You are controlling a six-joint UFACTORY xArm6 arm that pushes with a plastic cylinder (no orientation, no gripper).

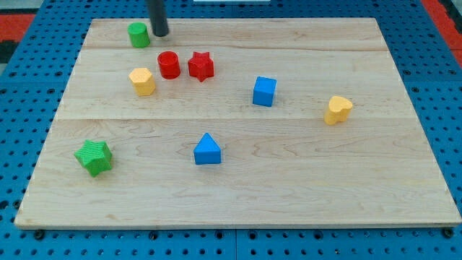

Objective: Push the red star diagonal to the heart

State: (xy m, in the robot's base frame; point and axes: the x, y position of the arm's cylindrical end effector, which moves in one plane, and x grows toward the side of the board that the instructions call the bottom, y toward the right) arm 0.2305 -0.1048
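Red is the colour of the task's block: the red star (201, 66) sits in the upper left part of the wooden board (238, 195), just beside a red cylinder (169, 65) on its left. The heart named in the task I take to be the yellow heart (337, 110), well apart from the star toward the view's right (its lobed outline is small, so the reading is a judgement).

Progress: none evident. The star lies far from the heart, with a blue cube (264, 91) roughly between them. My tip (159, 33) rests near the board's top edge, just beside a green cylinder (139, 35) on its right, above and to the left of the star — not touching it. The rod carries no jaws, so there is nothing to open or close and it holds nothing.

Remaining, in my judgement: bring the tip round to the star's left side, then drive it rightward across the board, clear of the cube, to a spot diagonal to the heart.

Other items: a yellow block (143, 81) of unclear shape below the red cylinder, a green star (94, 157) at lower left, a blue triangle (207, 149) near centre.

Surface: pale planked wood, clean, resting on a blue perforated base (14, 137). Nothing more of the room shows — a red patch at each top corner and a pale strip at the top edge cannot be identified.
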